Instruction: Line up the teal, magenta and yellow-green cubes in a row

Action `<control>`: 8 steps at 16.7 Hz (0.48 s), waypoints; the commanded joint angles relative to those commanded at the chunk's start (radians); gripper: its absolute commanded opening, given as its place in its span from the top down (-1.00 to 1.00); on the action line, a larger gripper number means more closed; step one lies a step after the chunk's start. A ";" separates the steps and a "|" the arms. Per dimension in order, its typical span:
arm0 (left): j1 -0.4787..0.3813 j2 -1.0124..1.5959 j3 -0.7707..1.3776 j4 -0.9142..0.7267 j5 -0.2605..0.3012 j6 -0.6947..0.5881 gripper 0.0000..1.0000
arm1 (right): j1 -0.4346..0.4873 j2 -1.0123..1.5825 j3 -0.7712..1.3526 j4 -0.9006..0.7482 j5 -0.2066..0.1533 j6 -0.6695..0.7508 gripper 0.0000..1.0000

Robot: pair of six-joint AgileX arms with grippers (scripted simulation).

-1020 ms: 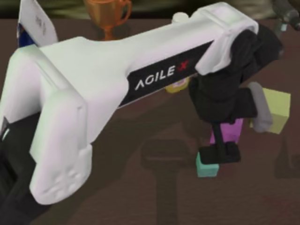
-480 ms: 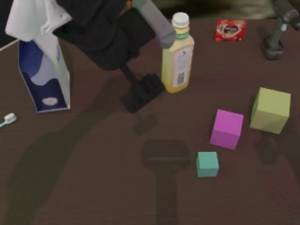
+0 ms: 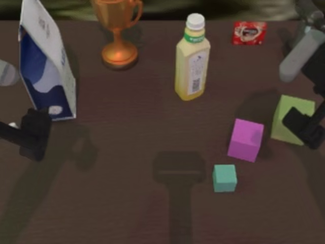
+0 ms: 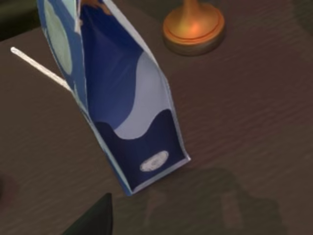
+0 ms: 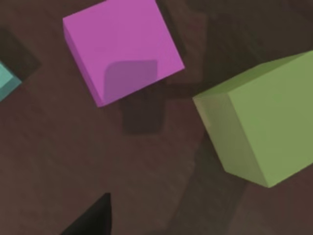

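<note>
The small teal cube (image 3: 224, 178) sits on the table right of centre. The magenta cube (image 3: 246, 140) stands just up and right of it, and the larger yellow-green cube (image 3: 290, 118) is further right; none of them touch. My right gripper (image 3: 304, 129) hangs open over the yellow-green cube's near right edge, holding nothing. The right wrist view shows the magenta cube (image 5: 122, 49), the yellow-green cube (image 5: 264, 127), a corner of the teal cube (image 5: 7, 81) and one dark fingertip (image 5: 95, 218). My left gripper (image 3: 31, 134) is open and empty at the table's left side.
A blue-and-white carton (image 3: 43, 66) stands at the back left beside my left gripper. An orange trophy (image 3: 118, 35), a yellow bottle (image 3: 192, 58) and a red packet (image 3: 249, 32) line the back. The left wrist view shows a white toothbrush (image 4: 39, 68) behind the carton (image 4: 122, 107).
My left arm has drawn back from the cubes to the table's left side. My right arm has come in from the right over the yellow-green cube. The cubes have stayed put.
</note>
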 joint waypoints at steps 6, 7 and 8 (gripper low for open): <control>0.192 -0.507 -0.485 0.320 0.007 -0.132 -1.00 | 0.095 0.444 0.369 -0.254 0.001 -0.179 -1.00; 0.214 -0.574 -0.543 0.363 0.009 -0.150 -1.00 | 0.106 0.500 0.417 -0.283 0.002 -0.202 -1.00; 0.233 -0.632 -0.591 0.400 0.011 -0.165 -1.00 | 0.117 0.548 0.460 -0.308 0.002 -0.221 -1.00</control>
